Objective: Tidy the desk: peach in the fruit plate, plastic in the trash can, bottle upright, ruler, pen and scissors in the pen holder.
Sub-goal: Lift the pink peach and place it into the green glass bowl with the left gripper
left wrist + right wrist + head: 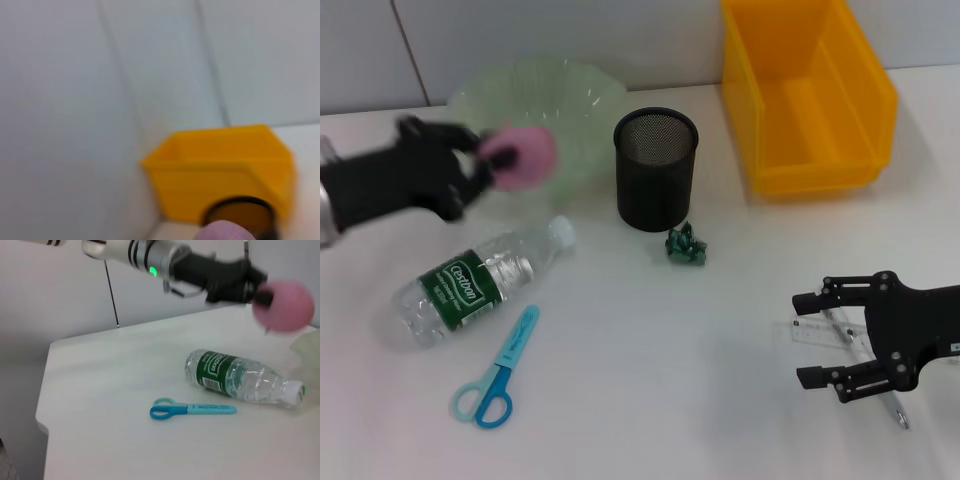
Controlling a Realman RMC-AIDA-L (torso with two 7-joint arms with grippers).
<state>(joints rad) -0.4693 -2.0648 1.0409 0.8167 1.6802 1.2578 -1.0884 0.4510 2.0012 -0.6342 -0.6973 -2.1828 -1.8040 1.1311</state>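
Holding: the left gripper (485,160) was closed on the peach (523,156), a pink fruit lifted clear of the desk (650,360).
Peach position: it hung over the near-left part of the fruit plate (582,112), a pale green dish at the far left of the desk; contact with the plate could not be determined.
Right gripper (815,338): parked at the near right, fingers spread apart with nothing between them, positioned over the ruler (817,331).
Ruler: clear plastic, lying flat on the desk, partly hidden under the right gripper.
Pen (894,405): a thin object beside the ruler at the near right, partly hidden, its near end and middle visible.
Bottle (475,283): 1 clear bottle with a green label, lying on its side at the near left, white cap pointing toward the pen holder.
Scissors (497,371): blue, flat on the desk, just near of the bottle, handles at the near end.
Pen holder (655,168): black mesh cup, upright, centre of the desk, just right of the fruit plate.
Plastic (685,245): 1 crumpled green piece on the desk, just near-right of the pen holder.
Trash can (825,175): yellow bin at the far right.
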